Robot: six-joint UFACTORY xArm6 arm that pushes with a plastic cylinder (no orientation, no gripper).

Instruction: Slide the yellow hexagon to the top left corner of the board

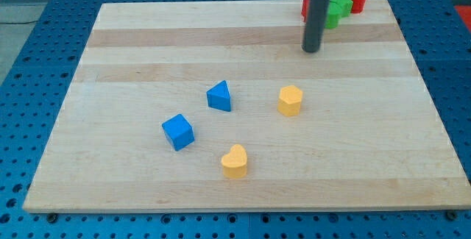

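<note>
The yellow hexagon [291, 100] sits right of the board's middle. My tip [312, 50] is above it and slightly to the right, well apart from it, in the board's upper right part. A yellow heart [235, 161] lies near the view's bottom. A blue triangle [219, 96] sits left of the hexagon, and a blue cube [178, 132] lies further down and left.
The wooden board [147, 55] lies on a blue perforated table. At the top right corner, partly hidden behind the rod, are a green block [337, 10], a red cylinder [358, 0] and another red block [305, 7].
</note>
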